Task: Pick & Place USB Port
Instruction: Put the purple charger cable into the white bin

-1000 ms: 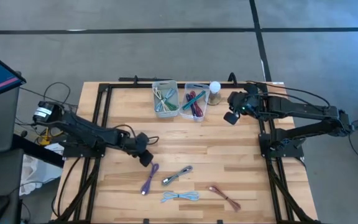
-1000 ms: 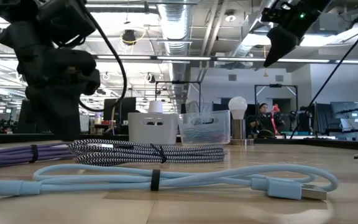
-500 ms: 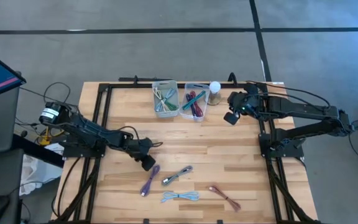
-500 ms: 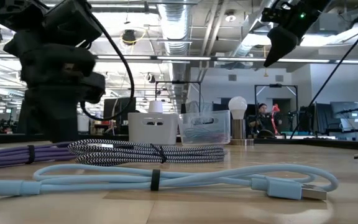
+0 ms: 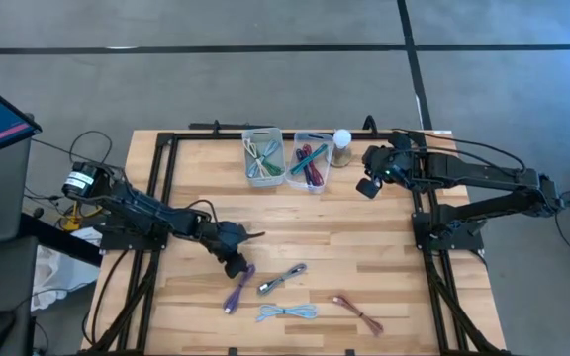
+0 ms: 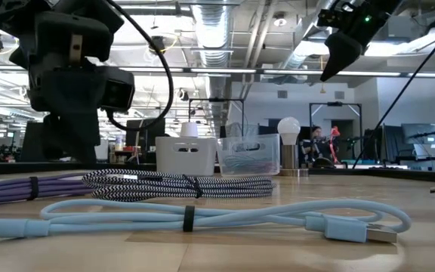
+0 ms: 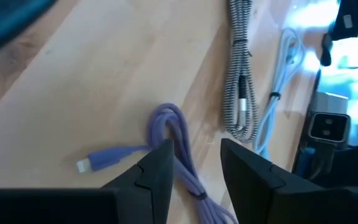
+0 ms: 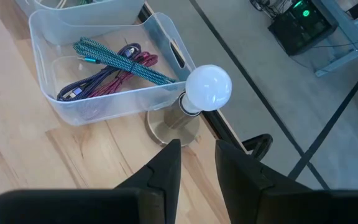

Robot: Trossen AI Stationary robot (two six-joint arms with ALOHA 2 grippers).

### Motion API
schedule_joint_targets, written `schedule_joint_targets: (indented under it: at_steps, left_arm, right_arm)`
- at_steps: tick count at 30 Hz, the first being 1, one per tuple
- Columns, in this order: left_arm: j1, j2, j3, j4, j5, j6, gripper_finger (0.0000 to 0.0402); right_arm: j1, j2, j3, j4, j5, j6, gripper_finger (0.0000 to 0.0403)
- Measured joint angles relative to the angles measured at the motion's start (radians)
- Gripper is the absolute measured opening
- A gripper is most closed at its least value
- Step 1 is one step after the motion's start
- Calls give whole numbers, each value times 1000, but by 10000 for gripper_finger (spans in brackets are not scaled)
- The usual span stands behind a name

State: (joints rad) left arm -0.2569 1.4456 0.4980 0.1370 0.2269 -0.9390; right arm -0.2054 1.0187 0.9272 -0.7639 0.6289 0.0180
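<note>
Two bins (image 5: 263,156) (image 5: 311,161) sit side by side at the table's (image 5: 384,257) far edge, each with cables in it. A lamp (image 5: 341,146) stands just right of the right bin. The right gripper (image 5: 366,186) hangs above the table, right of the lamp and a little nearer the front.

Four loose cables lie toward the front. One (image 5: 237,284) is leftmost, and the left gripper (image 5: 234,265) sits over its far end, jaws parted with the cable's loop between them. A braided cable (image 5: 281,279) lies just right of it. Another (image 5: 285,312) lies in front of both, near the front edge. The fourth (image 5: 356,312) is farthest right.
</note>
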Motion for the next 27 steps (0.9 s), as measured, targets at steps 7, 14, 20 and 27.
schedule_joint_targets:
  at_steps: [7, 14, 20, 27]
  left_arm:
    - [0, 0, 0, 80, 3, 0, 131]
    - [10, -2, 7, 258, 3, -84, 131]
    - [26, -2, 115, 217, 25, -75, 117]
    - [-10, -2, 313, -293, -45, 7, 63]
  right_arm:
    - [0, 0, 0, -2, 0, 17, 92]
    - [0, 0, 0, -25, 0, 43, 92]
    - [0, 0, -5, -24, 0, 35, 92]
    - [-12, 0, -121, 3, 1, 28, 92]
